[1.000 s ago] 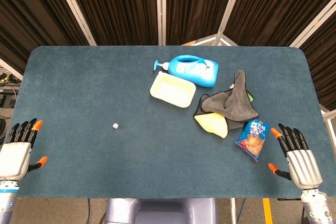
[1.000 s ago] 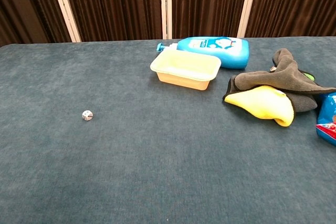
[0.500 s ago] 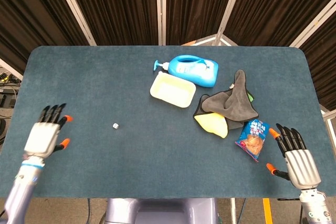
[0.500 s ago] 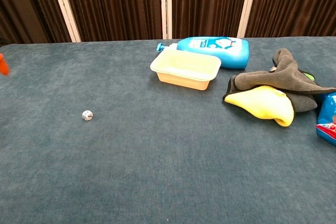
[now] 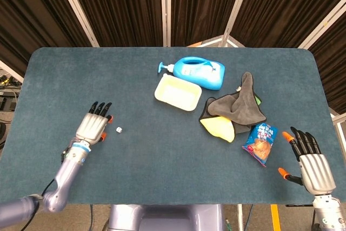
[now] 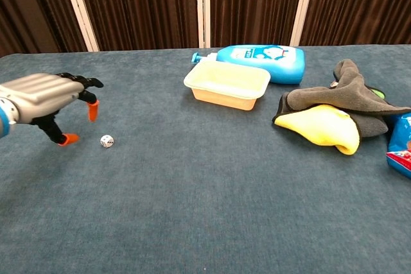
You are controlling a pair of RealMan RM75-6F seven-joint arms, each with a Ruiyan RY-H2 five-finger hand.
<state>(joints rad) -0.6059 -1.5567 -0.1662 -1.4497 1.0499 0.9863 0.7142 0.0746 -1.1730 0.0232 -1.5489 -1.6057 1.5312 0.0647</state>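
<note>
A small white die [image 5: 119, 129] [image 6: 106, 140] lies on the blue table [image 5: 162, 155]. My left hand [image 5: 94, 126] [image 6: 48, 97] hovers just left of it, palm down, fingers apart and bent downward, holding nothing. My right hand [image 5: 310, 163] stays at the table's near right corner, fingers spread, empty, just right of a blue snack packet [image 5: 260, 143] [image 6: 401, 142]. The chest view does not show the right hand.
A cream tray [image 5: 175, 92] [image 6: 227, 83] sits mid-table with a blue detergent bottle [image 5: 197, 72] [image 6: 263, 61] lying behind it. Right of them, a grey cloth [image 5: 238, 105] [image 6: 350, 97] drapes over a yellow one [image 5: 219, 127] [image 6: 324, 126].
My left hand has swept from the table's near left edge rightward and forward, arriving beside the die. The right hand has barely shifted.
</note>
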